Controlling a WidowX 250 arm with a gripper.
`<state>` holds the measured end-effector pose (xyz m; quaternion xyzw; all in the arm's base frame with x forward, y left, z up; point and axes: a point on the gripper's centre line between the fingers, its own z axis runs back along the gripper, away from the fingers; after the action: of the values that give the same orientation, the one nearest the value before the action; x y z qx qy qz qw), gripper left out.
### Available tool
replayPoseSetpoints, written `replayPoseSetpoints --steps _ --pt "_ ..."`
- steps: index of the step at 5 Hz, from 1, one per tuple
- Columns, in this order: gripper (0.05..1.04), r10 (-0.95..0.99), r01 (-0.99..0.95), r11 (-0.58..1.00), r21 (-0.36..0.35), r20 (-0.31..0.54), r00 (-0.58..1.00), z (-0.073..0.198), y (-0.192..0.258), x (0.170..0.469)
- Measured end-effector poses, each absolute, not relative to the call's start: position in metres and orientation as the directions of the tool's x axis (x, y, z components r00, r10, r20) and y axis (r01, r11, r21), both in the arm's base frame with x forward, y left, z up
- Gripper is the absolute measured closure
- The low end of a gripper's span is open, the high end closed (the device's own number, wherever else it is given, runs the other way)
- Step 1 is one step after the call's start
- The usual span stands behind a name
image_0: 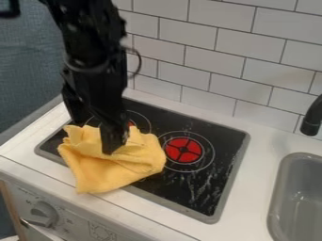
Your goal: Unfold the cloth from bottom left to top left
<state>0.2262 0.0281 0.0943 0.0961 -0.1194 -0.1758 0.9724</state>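
Observation:
The yellow cloth [119, 168] lies crumpled and folded over the left front of the black stovetop. Its lower left corner hangs past the stovetop's edge onto the white counter, and its top left part rises in a small peak. My black gripper [110, 135] comes down from the upper left, with its lower end over the upper middle of the cloth, overlapping it in view. The arm hides part of the cloth's back edge and some of the burner behind it.
The stovetop [217, 188] has a red burner [183, 150] right of the cloth. A grey sink [299, 202] and black faucet [312, 117] are at the right. White tiles [252, 47] rise behind the counter, and a knob [44, 214] is on the front panel.

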Motion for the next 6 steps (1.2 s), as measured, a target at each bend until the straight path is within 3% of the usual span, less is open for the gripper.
replayPoseSetpoints --steps 1,2,4,5,6 --pt "0.084 -0.376 0.339 0.913 0.226 0.147 0.915 0.079 0.03 0.228" --pt "0.145 -0.383 0.356 0.911 0.209 0.103 0.918 0.062 0.03 0.23" --pt "0.749 -0.401 0.379 0.905 0.192 0.091 0.912 0.059 0.028 0.228" --pt "0.943 -0.399 0.377 0.908 0.184 0.096 0.912 0.063 0.029 0.226" --pt "1.03 -0.381 0.36 0.918 0.168 0.114 0.917 0.076 0.032 0.23"
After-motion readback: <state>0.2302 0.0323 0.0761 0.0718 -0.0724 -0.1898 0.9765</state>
